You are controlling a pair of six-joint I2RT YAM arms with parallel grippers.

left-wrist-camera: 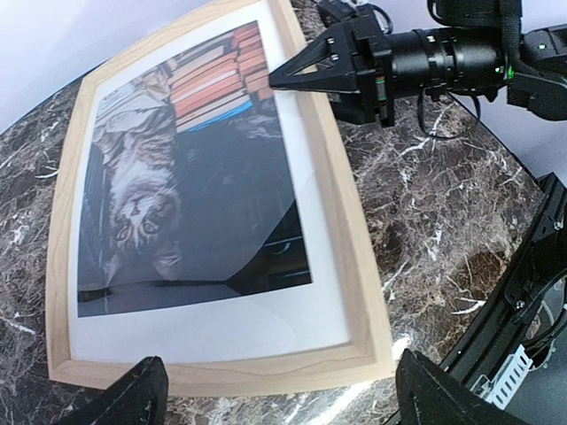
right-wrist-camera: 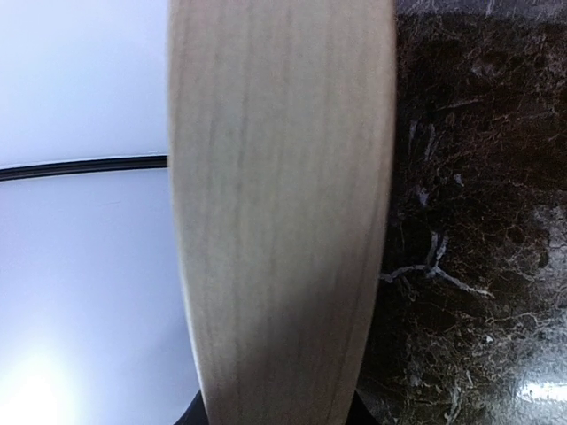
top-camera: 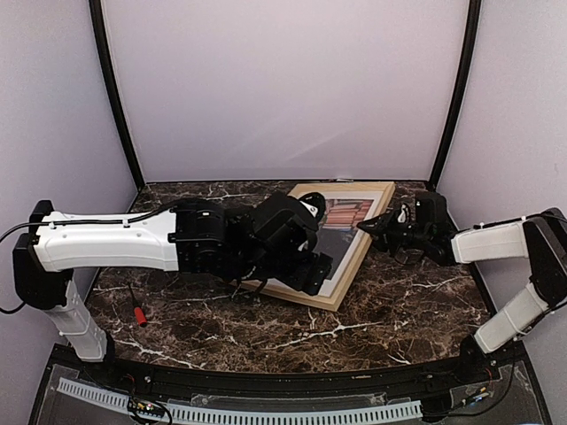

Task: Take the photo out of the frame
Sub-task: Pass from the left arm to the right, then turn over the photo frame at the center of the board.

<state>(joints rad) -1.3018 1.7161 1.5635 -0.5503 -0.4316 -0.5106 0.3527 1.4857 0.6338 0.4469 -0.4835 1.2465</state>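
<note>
Left claw (left-wrist-camera: 283, 398) gapes over frame (left-wrist-camera: 354, 266); right claw (left-wrist-camera: 279, 81) nips its edge.

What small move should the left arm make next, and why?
Probably lower the open left gripper onto the near rail of the frame and close, to help turn it over: the photo lies face up inside, and the right gripper pinches only one side rail.

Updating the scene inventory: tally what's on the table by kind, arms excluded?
frame: 1
photo, inside the frame: 1
small red-ended item, left side of the table: 1
Total: 3
</note>
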